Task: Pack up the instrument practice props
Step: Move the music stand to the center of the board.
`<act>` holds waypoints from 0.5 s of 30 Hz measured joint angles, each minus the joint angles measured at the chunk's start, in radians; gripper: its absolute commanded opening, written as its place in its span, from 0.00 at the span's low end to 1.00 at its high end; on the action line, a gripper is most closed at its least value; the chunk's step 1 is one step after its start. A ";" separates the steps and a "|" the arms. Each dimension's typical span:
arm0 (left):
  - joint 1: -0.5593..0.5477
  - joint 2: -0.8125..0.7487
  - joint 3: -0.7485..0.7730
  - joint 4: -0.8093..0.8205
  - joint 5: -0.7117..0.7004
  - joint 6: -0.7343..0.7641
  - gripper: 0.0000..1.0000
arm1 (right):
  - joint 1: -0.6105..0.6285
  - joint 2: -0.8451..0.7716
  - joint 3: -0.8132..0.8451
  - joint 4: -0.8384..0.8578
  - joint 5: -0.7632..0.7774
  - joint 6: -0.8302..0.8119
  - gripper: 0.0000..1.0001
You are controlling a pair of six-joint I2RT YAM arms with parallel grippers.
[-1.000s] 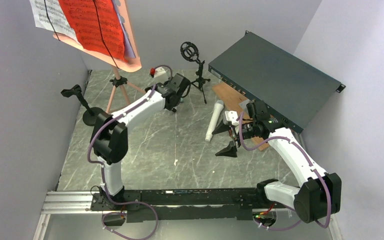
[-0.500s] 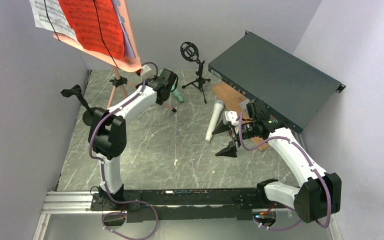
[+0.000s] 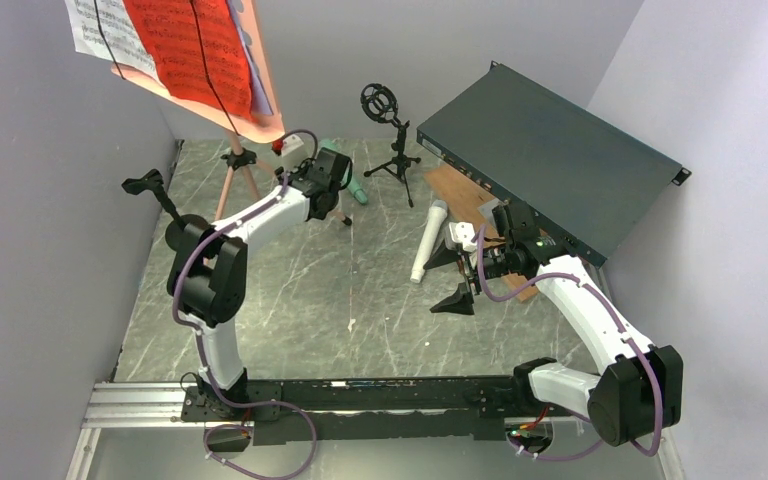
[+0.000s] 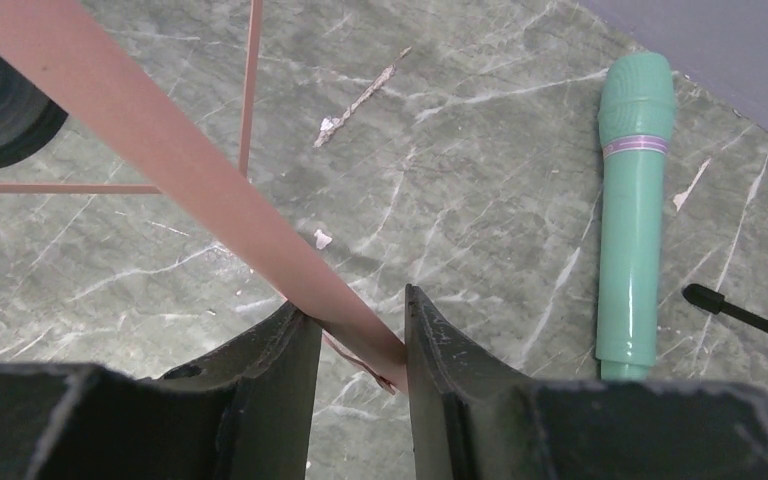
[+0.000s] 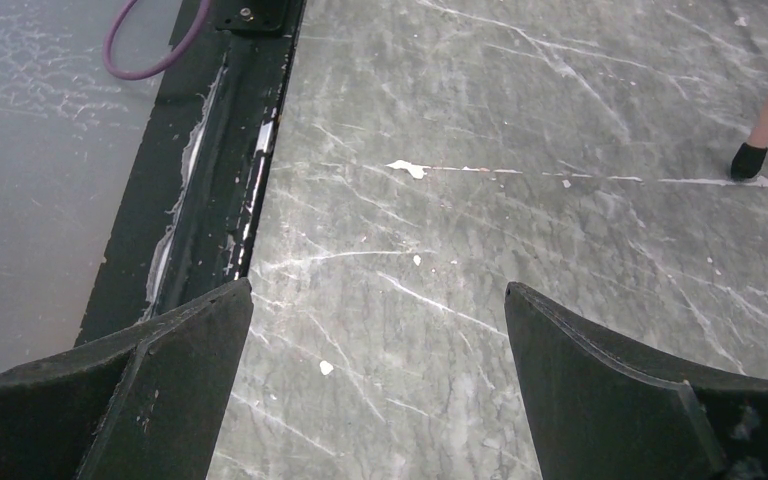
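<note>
First, right gripper (image 5: pixel 378 290): fingers spread wide, nothing between them, over the table (image 5: pixel 520 200).
White microphone (image 3: pixel 429 240): lying flat just beyond that gripper, apart from it.
Left gripper (image 4: pixel 358 305): fingers narrow, closed on a leg of the pink music tripod (image 4: pixel 160 140); the leg slants between them.
Green microphone (image 4: pixel 635 210): lying flat, right of those fingers, untouched.
Sheet-music pages (image 3: pixel 185 50): on the tripod's desk, farthest back.

I note a grey-green worktop (image 3: pixel 360 300) veined white, a salmon-pink tripod (image 4: pixel 160 150), one red sheet-music page (image 3: pixel 185 45), a mint-green microphone (image 4: pixel 632 210) banded lavender, a white microphone (image 3: pixel 429 240).
</note>
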 measured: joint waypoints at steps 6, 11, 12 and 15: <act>-0.063 -0.031 -0.056 0.024 -0.067 0.002 0.03 | 0.000 0.000 0.000 0.000 0.002 0.000 0.99; -0.169 -0.037 -0.050 -0.074 -0.121 -0.097 0.03 | 0.000 0.000 0.000 0.000 0.007 0.000 0.99; -0.193 -0.037 -0.043 -0.106 -0.127 -0.126 0.03 | 0.000 0.000 0.000 0.000 0.008 0.000 0.99; -0.273 -0.034 -0.006 -0.240 -0.128 -0.244 0.03 | 0.000 0.000 0.000 0.000 0.010 0.000 0.99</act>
